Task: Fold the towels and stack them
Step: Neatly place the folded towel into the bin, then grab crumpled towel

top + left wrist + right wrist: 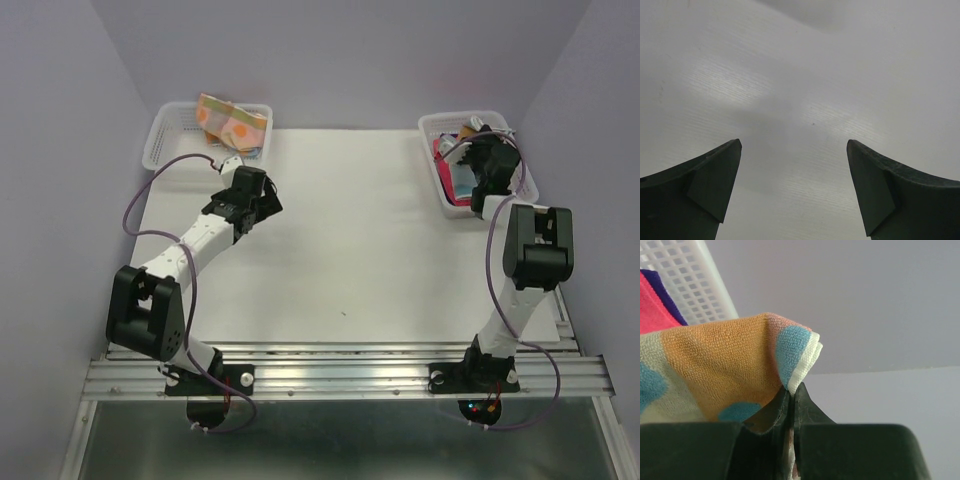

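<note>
My right gripper (482, 152) hangs over the right white mesh basket (441, 121) and is shut (792, 388) on the white-hemmed edge of a patterned towel (715, 365) with orange and light-blue patches. A bright pink towel (652, 307) and a dark purple towel (661, 290) lie behind it in the basket; pink also shows in the top view (441, 152). An orange-yellow-pink patterned towel (232, 121) lies in the left basket (163, 141). My left gripper (262, 192) is open and empty (794, 144) well above the bare white table (805, 75).
The right basket's mesh wall (687, 275) rises close to the held towel. Both baskets stand at the table's far corners. Lilac walls (340, 60) enclose the table on three sides. The metal rail (340, 372) with the arm bases runs along the near edge.
</note>
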Robot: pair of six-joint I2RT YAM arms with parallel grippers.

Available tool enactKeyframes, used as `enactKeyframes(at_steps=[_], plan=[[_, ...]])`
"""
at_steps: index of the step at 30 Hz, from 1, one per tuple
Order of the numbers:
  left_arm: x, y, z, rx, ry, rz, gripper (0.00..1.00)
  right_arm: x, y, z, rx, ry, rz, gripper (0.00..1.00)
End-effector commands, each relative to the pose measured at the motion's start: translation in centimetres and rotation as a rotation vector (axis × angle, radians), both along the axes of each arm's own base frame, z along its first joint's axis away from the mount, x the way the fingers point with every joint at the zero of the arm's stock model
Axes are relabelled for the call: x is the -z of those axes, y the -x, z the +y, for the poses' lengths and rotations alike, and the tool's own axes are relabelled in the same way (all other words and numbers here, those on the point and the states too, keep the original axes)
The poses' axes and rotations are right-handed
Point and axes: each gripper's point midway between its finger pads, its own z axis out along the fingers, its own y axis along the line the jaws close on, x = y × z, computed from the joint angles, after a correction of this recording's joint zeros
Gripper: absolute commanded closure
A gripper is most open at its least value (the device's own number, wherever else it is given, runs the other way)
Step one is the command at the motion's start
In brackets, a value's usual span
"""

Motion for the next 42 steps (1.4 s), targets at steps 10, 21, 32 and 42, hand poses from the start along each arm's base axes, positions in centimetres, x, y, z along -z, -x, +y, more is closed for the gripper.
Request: enactKeyframes(at_steps=[10,21,32,42], plan=[[-1.6,-1.7,-0.2,0.008,-0.006,-0.029,0.01,-0.9,-1.8,0.6,-0.035,-0.003,-0.061,0.92],[-3.0,-2.8,-0.8,0.027,0.003,-0.055,0.01,-2.1,-2.1,0.2,-0.025,-0.137,-0.126,0.0],[-7.9,-4.2,0.6,-0.024,0.013,-0.185,0.01,-7.6,4.7,4.1,-0.237,-0.599,-0.283,0.0],[-12.0,-8.3,6.7,-0.117,0.044,-0.331,0.01,-12.1,8.6,14.5,-0.571,-1.493,0.404,0.0]])
